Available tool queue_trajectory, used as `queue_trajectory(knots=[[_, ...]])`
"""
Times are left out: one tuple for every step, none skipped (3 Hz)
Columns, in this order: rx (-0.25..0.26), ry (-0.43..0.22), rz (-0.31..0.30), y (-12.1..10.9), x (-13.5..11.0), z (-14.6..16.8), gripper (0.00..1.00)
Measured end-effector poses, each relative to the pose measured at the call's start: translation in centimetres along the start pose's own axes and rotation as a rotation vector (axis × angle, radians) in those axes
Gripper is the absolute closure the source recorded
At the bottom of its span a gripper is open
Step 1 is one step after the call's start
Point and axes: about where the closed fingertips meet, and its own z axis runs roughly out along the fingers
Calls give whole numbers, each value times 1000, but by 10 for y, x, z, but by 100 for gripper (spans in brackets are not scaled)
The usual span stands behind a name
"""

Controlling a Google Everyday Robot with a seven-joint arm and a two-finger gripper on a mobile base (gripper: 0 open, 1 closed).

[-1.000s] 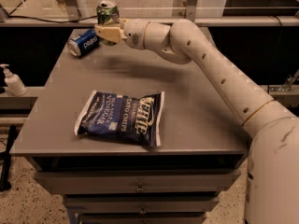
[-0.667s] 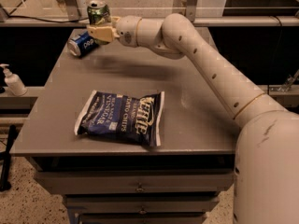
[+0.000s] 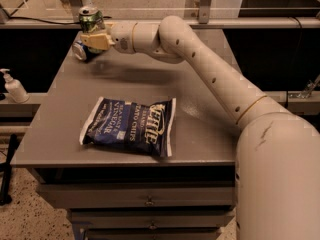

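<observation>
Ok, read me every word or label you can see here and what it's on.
"KETTLE BRAND": on the blue chip bag.
"VINEGAR", "POTATO CHIPS": same bag, smaller print.
On the green can and the blue can, beside the hand at the far left: print too blurred to read.
On the pump bottle: nothing legible.

Blue chip bag [image 3: 131,126] flat on grey table [image 3: 200,134], label up, near front edge, well apart from gripper [image 3: 93,40] at far left corner. 1 pump bottle [image 3: 15,86] on ledge [image 3: 22,107] left of table. Drawers [image 3: 145,201] below.
</observation>
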Motion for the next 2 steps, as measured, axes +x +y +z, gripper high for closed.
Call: queue_trajectory(knots=[[-3, 38, 19, 2, 22, 1, 100], [0, 54, 44, 5, 37, 3, 83]])
